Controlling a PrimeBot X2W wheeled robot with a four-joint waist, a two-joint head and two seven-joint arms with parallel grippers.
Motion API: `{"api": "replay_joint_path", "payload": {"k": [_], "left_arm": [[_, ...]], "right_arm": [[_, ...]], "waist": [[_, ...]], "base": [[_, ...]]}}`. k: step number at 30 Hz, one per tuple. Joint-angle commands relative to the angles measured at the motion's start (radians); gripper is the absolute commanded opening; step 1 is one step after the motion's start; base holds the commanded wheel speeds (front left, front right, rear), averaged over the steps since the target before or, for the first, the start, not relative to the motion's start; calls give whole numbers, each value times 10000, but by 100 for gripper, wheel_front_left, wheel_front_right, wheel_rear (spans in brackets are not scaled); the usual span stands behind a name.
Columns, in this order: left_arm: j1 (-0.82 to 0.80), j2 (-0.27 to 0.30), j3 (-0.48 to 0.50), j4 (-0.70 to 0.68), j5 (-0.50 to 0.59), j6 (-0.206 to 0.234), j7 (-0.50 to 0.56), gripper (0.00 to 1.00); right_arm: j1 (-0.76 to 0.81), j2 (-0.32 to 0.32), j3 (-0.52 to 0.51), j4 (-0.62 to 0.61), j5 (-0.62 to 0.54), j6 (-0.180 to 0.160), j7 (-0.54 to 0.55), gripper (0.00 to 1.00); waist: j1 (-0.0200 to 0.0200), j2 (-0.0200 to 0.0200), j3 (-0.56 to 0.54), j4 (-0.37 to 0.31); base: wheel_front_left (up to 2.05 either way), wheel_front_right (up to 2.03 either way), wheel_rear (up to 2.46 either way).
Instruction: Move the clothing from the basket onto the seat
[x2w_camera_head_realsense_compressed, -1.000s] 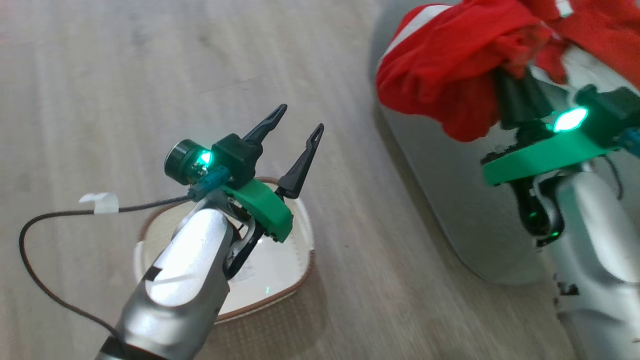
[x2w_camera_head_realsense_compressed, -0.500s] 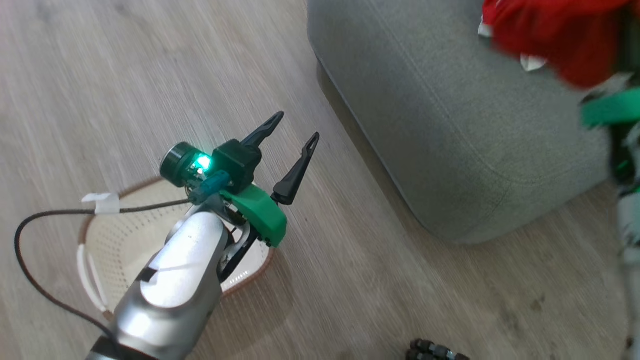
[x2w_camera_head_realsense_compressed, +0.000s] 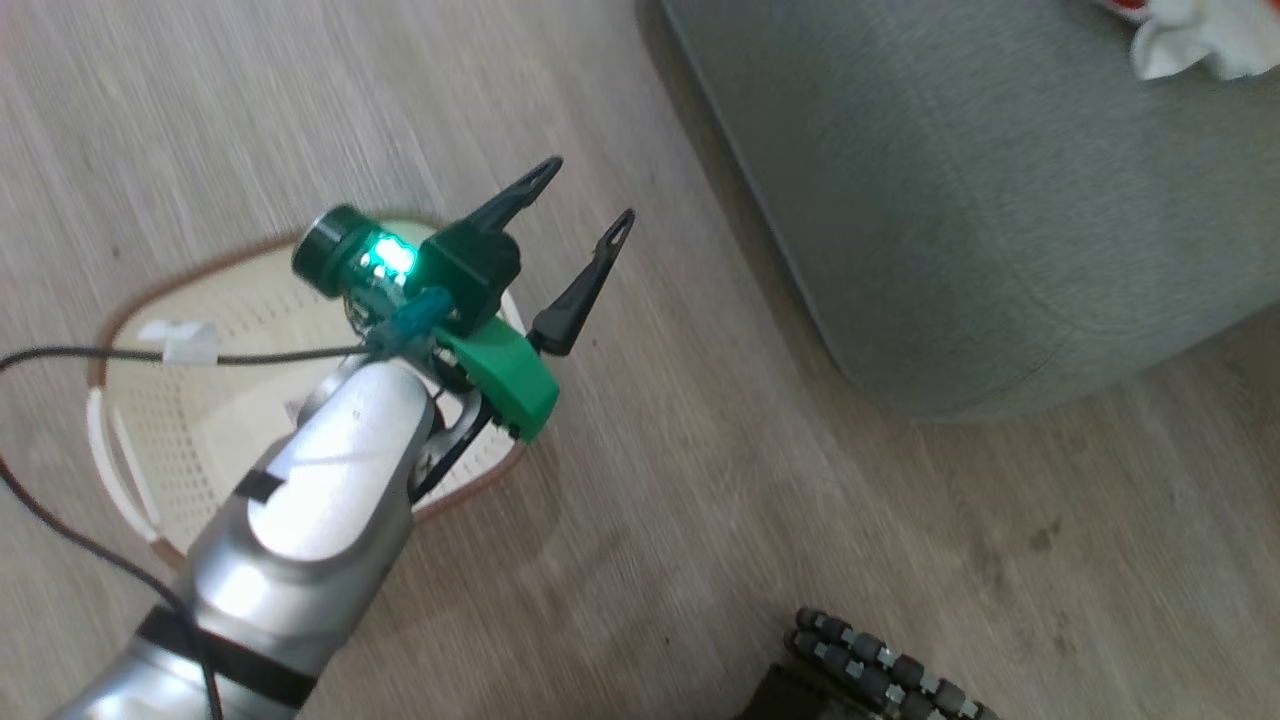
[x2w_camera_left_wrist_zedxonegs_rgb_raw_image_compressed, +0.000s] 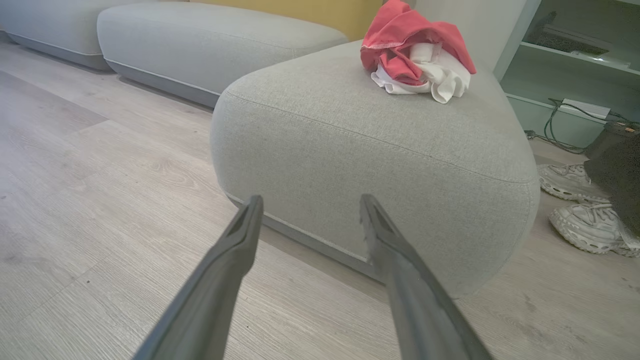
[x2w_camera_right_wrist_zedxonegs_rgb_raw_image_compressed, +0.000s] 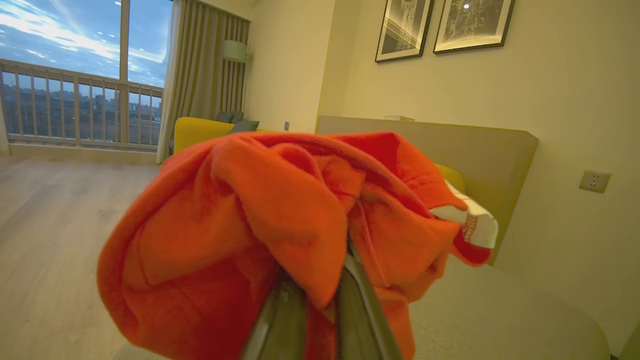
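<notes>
The right gripper (x2w_camera_right_wrist_zedxonegs_rgb_raw_image_compressed: 320, 305) has its two dark fingers pinched together on the clothing (x2w_camera_right_wrist_zedxonegs_rgb_raw_image_compressed: 250, 215), clamped tight on it. The red fabric is bunched over the fingertips and spills down on both sides of them, a white patch poking out at its right edge. It hangs just above the seat (x2w_camera_right_wrist_zedxonegs_rgb_raw_image_compressed: 500, 310), whose pale cushion shows beneath and beyond it; whether the lowest fold touches the cushion I can't tell from here

Over on the other side, the left gripper (x2w_camera_head_realsense_compressed: 588, 190) hovers with its fingers spread wide apart and nothing between them. It sits above the far edge of the basket (x2w_camera_head_realsense_compressed: 180, 450), which stands on the wooden floor (x2w_camera_head_realsense_compressed: 700, 560) near the rounded corner of the seat. From the left wrist, a crumpled red and white heap (x2w_camera_left_wrist_zedxonegs_rgb_raw_image_compressed: 417, 65) lies on top of the seat, well apart from those spread fingers, and a pair of pale shoes (x2w_camera_left_wrist_zedxonegs_rgb_raw_image_compressed: 585, 210) rests on the floor beside the seat
</notes>
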Motion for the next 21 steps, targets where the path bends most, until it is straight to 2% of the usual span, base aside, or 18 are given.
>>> {"api": "replay_joint_path", "payload": {"k": [1, 10, 14, 19, 21], "left_arm": [[-513, 188, 146, -420, -4, -13, -47, 100], [-1200, 547, -444, -738, -106, -13, -47, 100], [-1345, 652, -735, -742, -261, -13, -35, 100], [-1491, 802, -921, -750, -344, -13, -27, 100], [-1504, 817, -964, -735, -380, -13, -29, 100]], "right_arm": [[-458, -327, -128, -148, -205, -4, -63, 0], [-2287, -1353, -2244, 1435, -1694, -4, -20, 0], [-3024, -1942, -2836, 2058, -2283, -4, 37, 0], [-3476, -2346, -3553, 2528, -2830, -4, 559, 0], [-3507, -2463, -4177, 2711, -3260, -4, 904, 0]], "waist": [[-2, 0, 614, 202], [-2, 0, 1933, 706], [-2, 0, 2393, 977], [-2, 0, 2742, 1202], [-2, 0, 2863, 1352]], "base": [[0, 0, 0], [0, 0, 0], [0, 0, 0], [0, 0, 0], [0, 0, 0]]}}
